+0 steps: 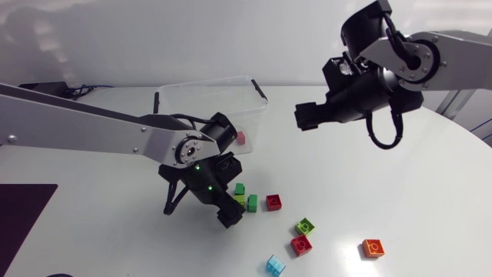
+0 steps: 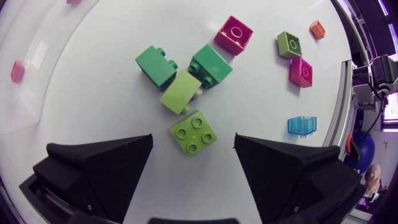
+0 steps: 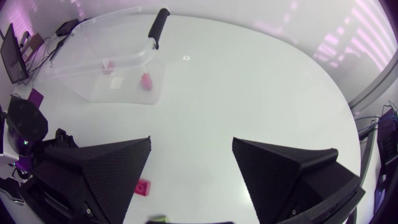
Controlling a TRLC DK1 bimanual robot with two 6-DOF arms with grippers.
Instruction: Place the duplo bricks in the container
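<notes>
In the head view's lower centre, the wide-open left gripper (image 2: 193, 140) straddles a lime brick (image 2: 193, 132), and closing may snag the tilted brick (image 2: 181, 92) just ahead, while the right gripper (image 3: 191, 147), upper right, hangs wide and empty.

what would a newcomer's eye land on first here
The left gripper hangs open with a lime brick between its fingertips, touching neither, next to a clump of green bricks. Beyond that stands a clear container with a pink brick in it. The right gripper is held up off the table, open and empty.
</notes>
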